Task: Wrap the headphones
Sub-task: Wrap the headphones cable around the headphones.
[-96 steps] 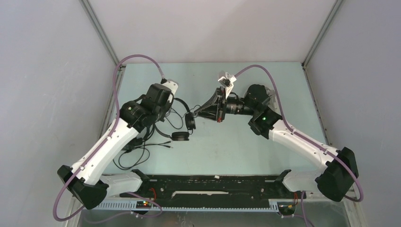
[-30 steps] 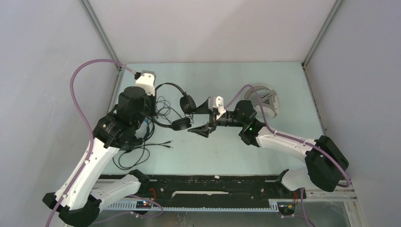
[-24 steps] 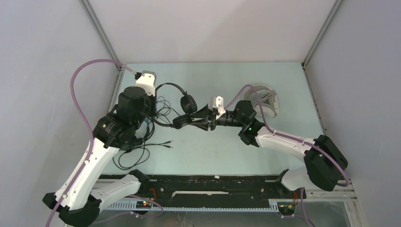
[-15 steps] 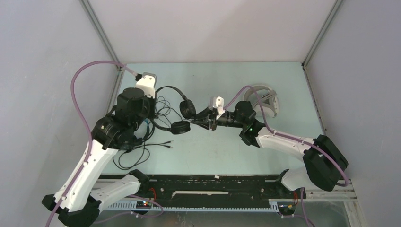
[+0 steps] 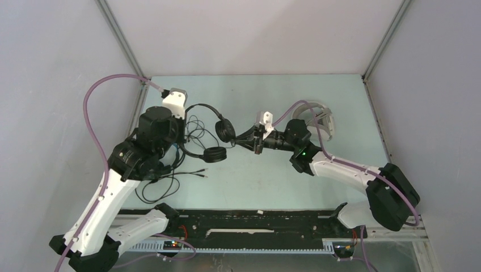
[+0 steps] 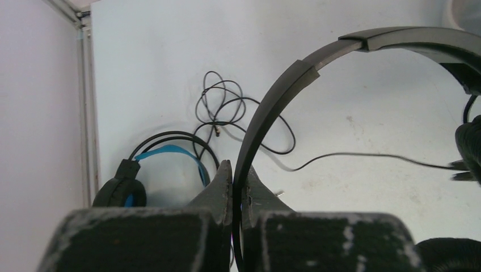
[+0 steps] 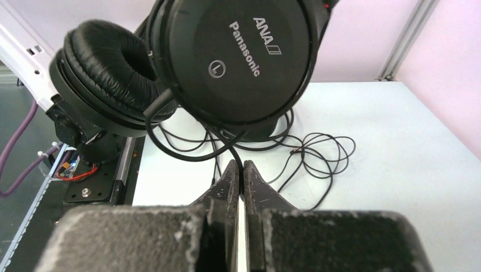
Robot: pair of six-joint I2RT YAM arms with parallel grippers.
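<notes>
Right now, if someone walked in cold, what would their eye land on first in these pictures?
A black headset held up off the table between the two arms, its Panasonic ear cup filling the right wrist view. The left arm's jaws are shut on its headband, and the right arm's jaws pinch its thin cable. A second headset with a blue-lined band lies on the table near the left wall.

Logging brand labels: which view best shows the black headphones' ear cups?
Right wrist: the ear cups fill the frame, Panasonic print legible. Top external shows them small and dark; left wrist shows mostly the headband, cups cut off at right.
</notes>
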